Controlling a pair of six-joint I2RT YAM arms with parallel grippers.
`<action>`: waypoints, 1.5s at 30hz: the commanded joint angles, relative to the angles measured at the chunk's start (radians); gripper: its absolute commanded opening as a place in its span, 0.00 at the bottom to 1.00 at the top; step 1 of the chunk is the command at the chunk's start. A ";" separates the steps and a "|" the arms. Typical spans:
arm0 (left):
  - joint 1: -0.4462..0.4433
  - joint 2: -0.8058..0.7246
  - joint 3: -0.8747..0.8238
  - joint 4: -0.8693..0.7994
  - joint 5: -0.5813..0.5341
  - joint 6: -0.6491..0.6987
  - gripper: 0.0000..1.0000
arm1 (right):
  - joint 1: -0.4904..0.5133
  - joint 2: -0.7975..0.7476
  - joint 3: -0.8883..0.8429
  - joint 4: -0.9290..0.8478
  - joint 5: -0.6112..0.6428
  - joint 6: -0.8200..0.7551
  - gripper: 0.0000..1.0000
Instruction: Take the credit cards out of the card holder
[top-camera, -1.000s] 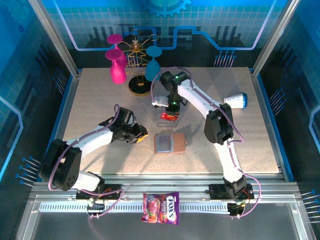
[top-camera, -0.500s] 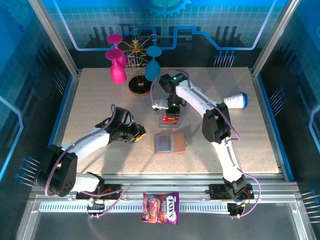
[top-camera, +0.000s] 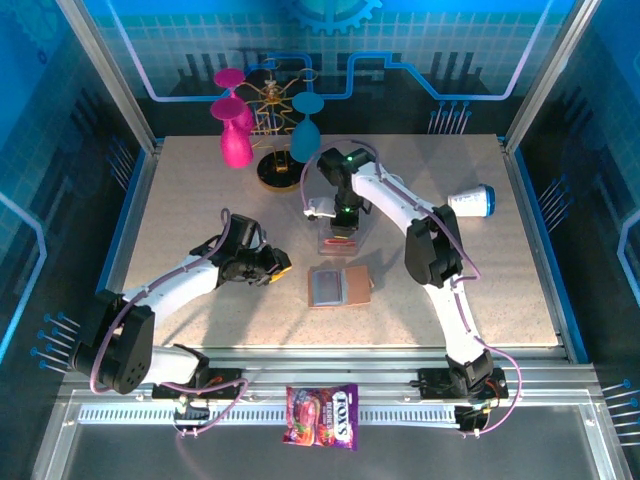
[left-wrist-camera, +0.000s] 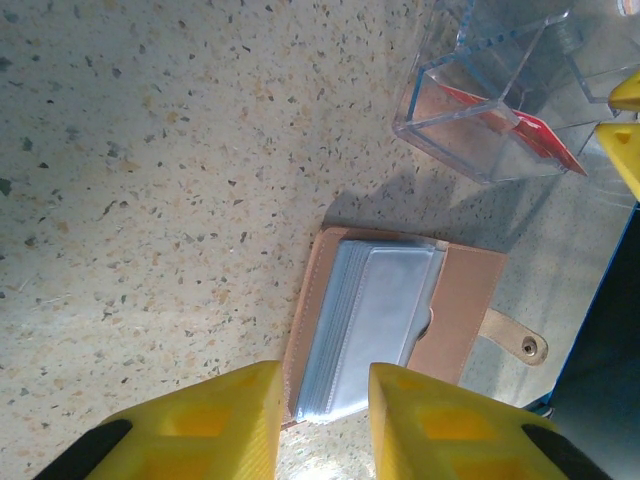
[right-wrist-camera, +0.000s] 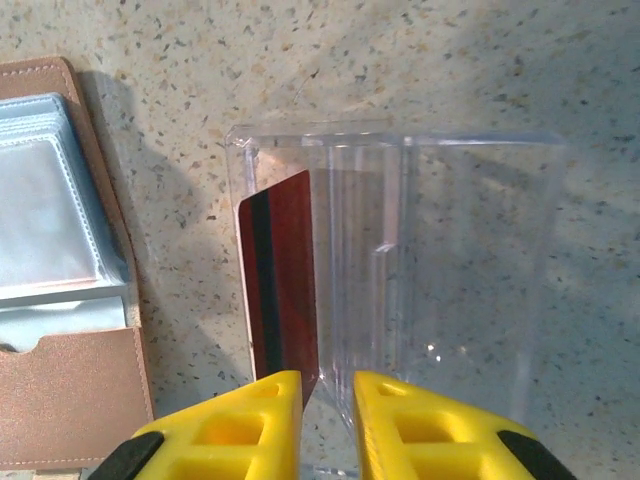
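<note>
The card holder (top-camera: 338, 287) lies open on the table, tan outside with grey-blue pockets (left-wrist-camera: 372, 325) facing up. Just behind it stands a clear plastic box (top-camera: 340, 238). A red credit card (right-wrist-camera: 282, 280) with a dark band leans on the box's left wall (right-wrist-camera: 238, 250). My right gripper (top-camera: 338, 222) hovers over the box; its fingers (right-wrist-camera: 240, 420) are slightly apart, with the card's lower corner near the gap of the right gripper (right-wrist-camera: 327, 382). My left gripper (top-camera: 284, 268) sits just left of the card holder, open and empty (left-wrist-camera: 325, 375). The card (left-wrist-camera: 525, 130) also shows in the left wrist view.
A rack (top-camera: 270, 165) with pink (top-camera: 235, 140) and blue glasses (top-camera: 305, 135) stands at the back. A white-and-blue cup (top-camera: 472, 201) lies on its side at the right. A purple-red candy bag (top-camera: 322, 415) rests on the front rail.
The red card has gone down from the right gripper's tips into the clear box. The left gripper has shifted slightly left.
</note>
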 joint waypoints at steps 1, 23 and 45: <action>0.010 -0.002 -0.011 -0.011 0.010 0.027 0.30 | 0.003 -0.060 -0.022 0.046 0.032 0.016 0.24; 0.010 0.022 -0.021 0.015 0.027 0.017 0.30 | 0.007 -0.060 -0.138 0.105 0.006 0.064 0.42; 0.010 0.020 -0.021 0.013 0.026 0.014 0.30 | 0.002 -0.131 -0.178 0.247 0.085 0.084 0.30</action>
